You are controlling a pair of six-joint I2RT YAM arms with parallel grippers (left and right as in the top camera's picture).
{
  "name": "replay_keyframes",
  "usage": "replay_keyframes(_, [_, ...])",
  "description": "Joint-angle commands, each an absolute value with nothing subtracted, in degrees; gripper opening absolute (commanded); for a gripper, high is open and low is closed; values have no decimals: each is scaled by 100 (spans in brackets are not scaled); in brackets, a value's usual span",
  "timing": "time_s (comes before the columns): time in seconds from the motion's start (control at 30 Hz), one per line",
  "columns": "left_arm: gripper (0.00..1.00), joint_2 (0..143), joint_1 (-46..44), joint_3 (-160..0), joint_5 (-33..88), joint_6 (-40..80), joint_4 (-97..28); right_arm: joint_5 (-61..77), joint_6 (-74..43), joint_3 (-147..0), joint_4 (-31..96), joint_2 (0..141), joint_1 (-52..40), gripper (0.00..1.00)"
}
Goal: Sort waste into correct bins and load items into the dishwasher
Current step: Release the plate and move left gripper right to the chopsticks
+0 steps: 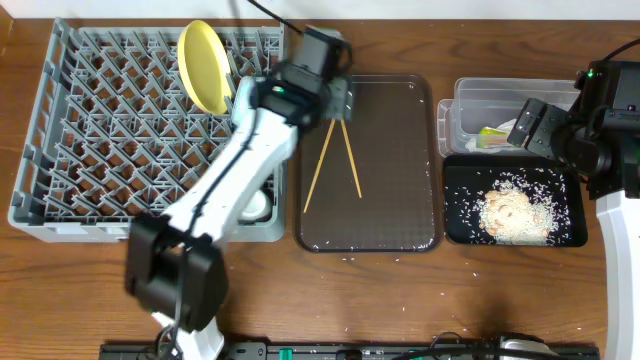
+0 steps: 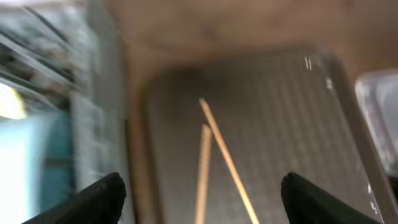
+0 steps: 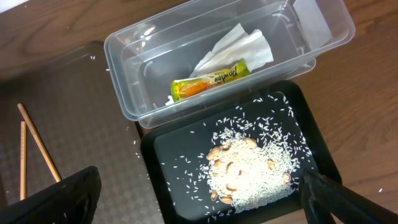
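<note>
On the dark brown serving tray (image 1: 390, 200), the two chopsticks (image 1: 319, 166) lie flat with their long axes running down the tray's length. Their far tips almost meet and the near ends spread apart. The left gripper (image 1: 338, 108) hangs over those far tips. Its fingers (image 2: 102, 196) are released and spread wide, one on each side of the pair, so the closing line crosses the sticks instead of running along them. I judge the next move calls for a drop straight down near the converging tips, where one pinch could catch both. The right gripper (image 1: 527, 124) is well apart, over the clear tub (image 1: 500, 95) and black tray (image 1: 570, 235), with its fingers also splayed and holding nothing. The left arm is nearer, and the dish rack (image 1: 30, 140) sits beside it.
</note>
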State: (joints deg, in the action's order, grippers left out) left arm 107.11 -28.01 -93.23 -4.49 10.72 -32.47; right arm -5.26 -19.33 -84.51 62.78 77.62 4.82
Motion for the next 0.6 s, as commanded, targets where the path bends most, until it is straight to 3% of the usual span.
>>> replay_keyframes(0.0, [82,11107,-3011,-9312,-301,1586,-3391,-617,-2012,-8464,6283,7791,528,99])
replay_keyframes(0.27, [76,11885,-3225,-9312,-296,2611,-3599,-617,-2012,-8464,6283,7791,528,99])
replay_keyframes(0.4, [66,12158,-3328,-9312,-353,2936,-3387,-617,-2014,-8464,6283,7791,528,99])
replay_keyframes(0.57, [65,12422,-3411,-9312,-768,3465,-3168,-617,-2012,-8464,6283,7791,528,99])
